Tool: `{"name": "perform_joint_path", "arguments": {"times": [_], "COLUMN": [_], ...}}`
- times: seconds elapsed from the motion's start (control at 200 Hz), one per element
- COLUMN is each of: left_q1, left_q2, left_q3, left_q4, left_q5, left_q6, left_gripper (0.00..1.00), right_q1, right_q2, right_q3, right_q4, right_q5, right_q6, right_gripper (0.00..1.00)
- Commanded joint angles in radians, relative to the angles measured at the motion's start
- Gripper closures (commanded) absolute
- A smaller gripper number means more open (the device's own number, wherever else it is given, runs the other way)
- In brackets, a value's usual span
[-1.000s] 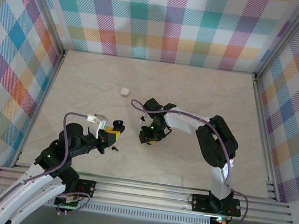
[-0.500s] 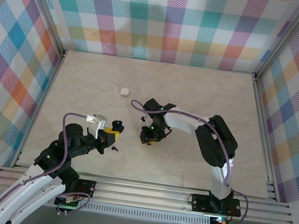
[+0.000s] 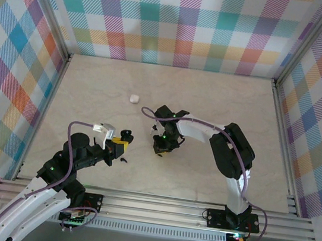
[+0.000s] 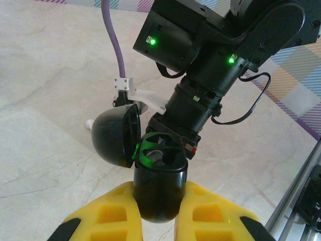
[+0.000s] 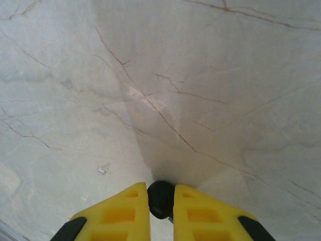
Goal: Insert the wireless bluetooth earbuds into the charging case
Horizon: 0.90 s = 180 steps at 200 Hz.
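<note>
The right gripper (image 5: 161, 192) had narrowed its jaws and pinched what looked like a black earbud (image 5: 161, 201) low over the table (image 5: 200, 75). The left gripper (image 4: 160, 197) clamped the open black case (image 4: 159, 168) close beside it.

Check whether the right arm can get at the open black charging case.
Probably yes. The left claw holds the black charging case with its lid swung open, and the right claw, pinching a black earbud, is close by with just bare table between them.
</note>
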State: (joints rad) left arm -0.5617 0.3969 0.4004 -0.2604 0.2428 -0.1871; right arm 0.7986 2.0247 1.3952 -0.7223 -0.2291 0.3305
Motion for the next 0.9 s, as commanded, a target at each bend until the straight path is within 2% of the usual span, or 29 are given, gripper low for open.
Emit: {"name": "perform_joint_path", "arguments": {"times": [0.0,0.075,0.2,0.405,0.555,0.74,0.895], "left_q1": [-0.003,-0.003,-0.003,-0.003,-0.003,-0.004,-0.003], "left_q2": [-0.004,0.001,0.015,0.058,0.038,-0.012,0.017], "left_q3": [-0.013,-0.014,-0.017,-0.005,-0.059,-0.131,-0.089], "left_q4": [0.047,0.059,0.085,0.112,0.287,0.486,0.459], "left_q5": [0.021,0.021,0.095,0.128,0.17,0.154,0.22], "left_q6": [-0.002,0.003,0.094,0.131,0.134,0.159,0.266], "left_gripper": [1.0,1.0,1.0,1.0,1.0,1.0,1.0], "right_q1": [-0.01,-0.027,-0.057,-0.079,-0.079,-0.079,-0.079], "right_q2": [-0.02,-0.058,-0.152,-0.342,-0.481,-0.61,-0.692], "right_q3": [-0.033,-0.066,-0.133,-0.185,-0.193,-0.193,-0.238], "right_q4": [0.044,0.09,0.171,0.233,0.267,0.339,0.484], "right_q5": [-0.007,-0.032,-0.067,-0.082,-0.105,-0.218,-0.33], "right_q6": [0.025,0.048,0.085,0.079,0.065,0.055,0.063], "right_gripper": [0.89,0.9,0.93,0.96,0.95,0.94,0.95]}}
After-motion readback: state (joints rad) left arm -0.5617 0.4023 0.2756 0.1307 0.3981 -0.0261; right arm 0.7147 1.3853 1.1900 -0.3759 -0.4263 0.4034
